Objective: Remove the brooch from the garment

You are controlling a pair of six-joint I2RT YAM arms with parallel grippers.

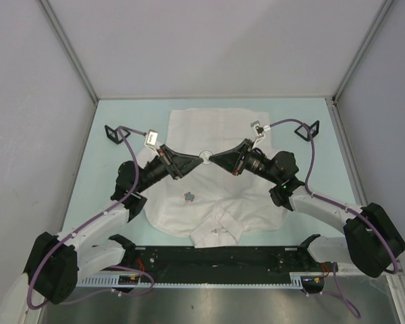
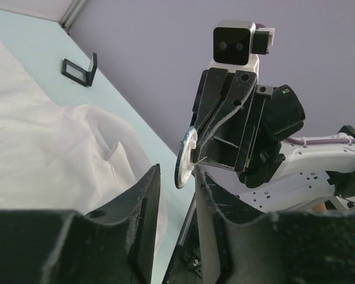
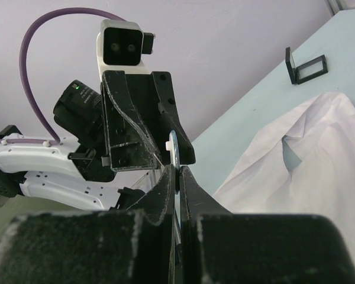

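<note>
The white shirt (image 1: 209,125) lies spread on the table, collar towards the arms. It also shows in the left wrist view (image 2: 41,148) and the right wrist view (image 3: 307,160). The brooch (image 1: 204,156) is a small round pale disc held in the air above the shirt, with no fabric on it. My right gripper (image 1: 214,158) is shut on the disc's edge (image 3: 174,151). My left gripper (image 1: 192,158) faces it tip to tip and is open, its fingertips (image 2: 151,177) around the disc's near edge.
A small grey star-shaped piece (image 1: 188,196) lies on the shirt below the grippers. Two black bracket stands sit on the table, one at the left (image 1: 112,133) and one at the right (image 1: 310,129). Grey walls close in the table on three sides.
</note>
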